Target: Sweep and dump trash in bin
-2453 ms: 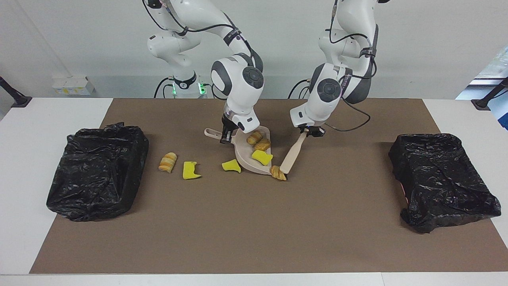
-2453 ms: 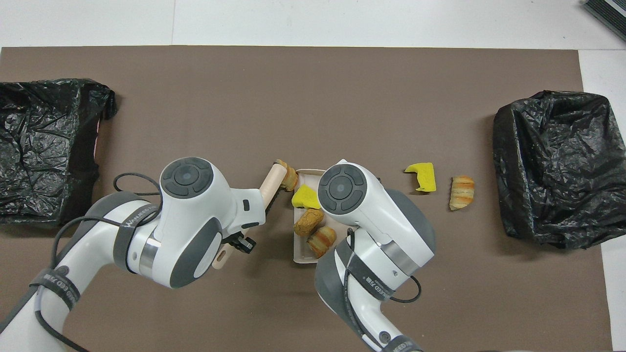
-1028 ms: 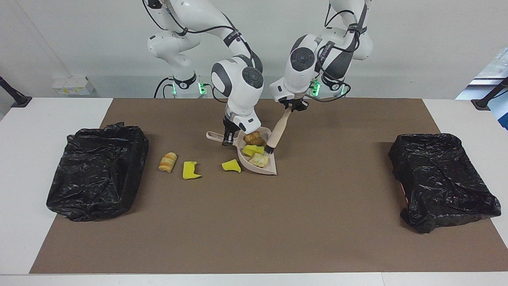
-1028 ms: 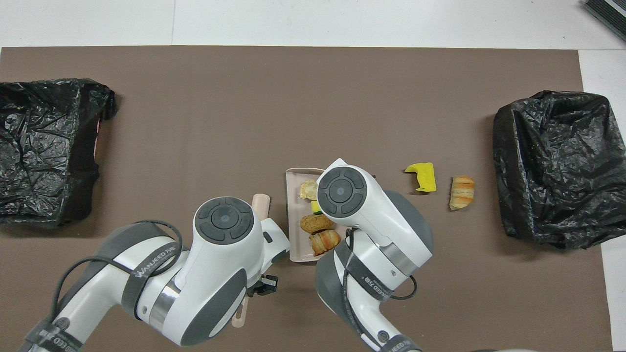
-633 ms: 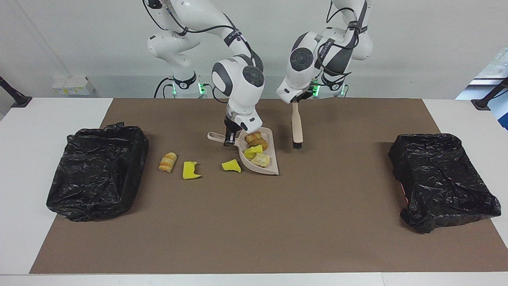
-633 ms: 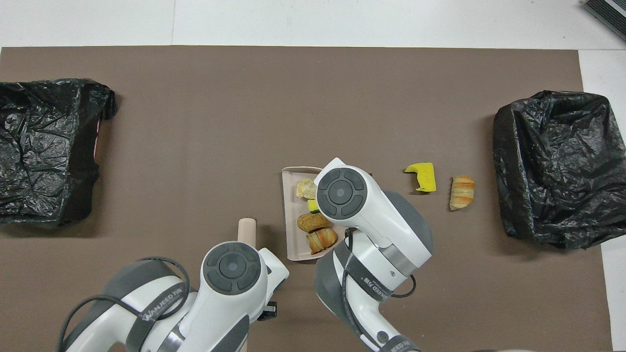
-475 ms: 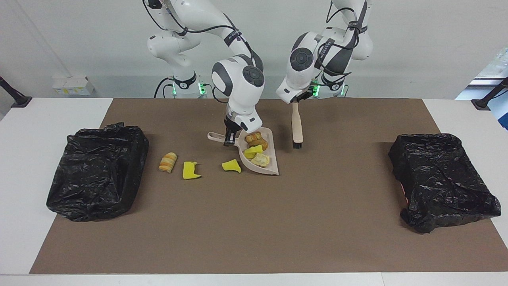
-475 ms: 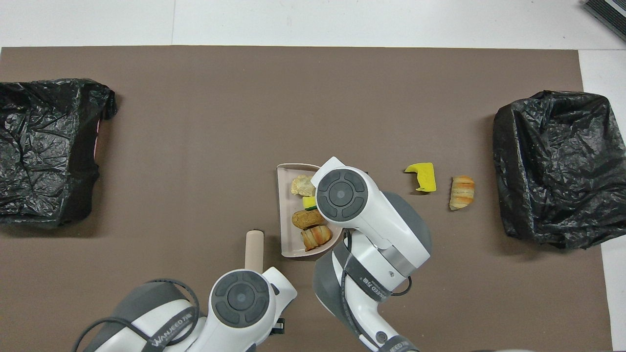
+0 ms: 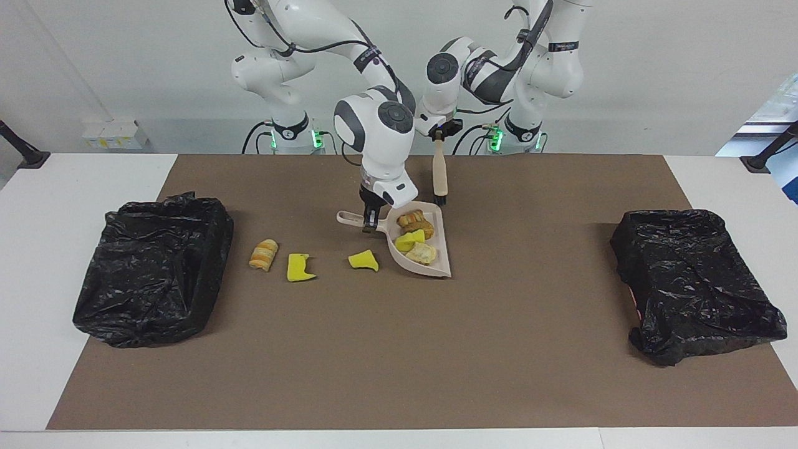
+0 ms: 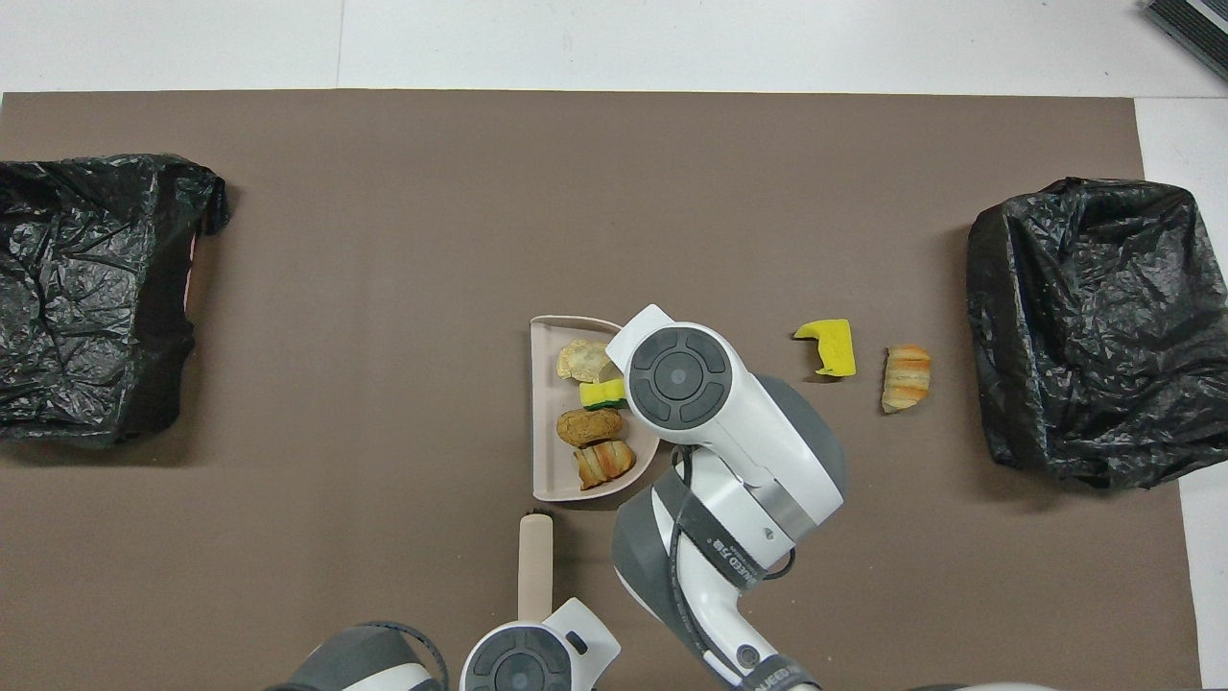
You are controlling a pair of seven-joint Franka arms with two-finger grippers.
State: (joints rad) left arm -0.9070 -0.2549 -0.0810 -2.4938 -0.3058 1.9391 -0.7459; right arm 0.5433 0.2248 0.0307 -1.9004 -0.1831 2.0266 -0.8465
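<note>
I see the right gripper (image 9: 371,221) clamped on the dustpan (image 9: 440,265) handle, the left gripper (image 9: 439,134) clamped on the brush (image 9: 440,178) — both grips hidden overhead; one yellow scrap (image 9: 363,260) beside the dustpan shows only facing.

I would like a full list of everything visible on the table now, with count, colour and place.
Dustpan: one, beige, mat centre, held by its handle.
Scraps in the dustpan: four, yellow and tan.
Scraps on the mat: three, two yellow and one tan, toward the right arm's end.
Brush: one, beige with black bristles, held out roughly level.
Bins: two, black-lined, one at each table end.
Mat: one, brown.
Right gripper: grips the dustpan handle.
Left gripper: holds the brush.
</note>
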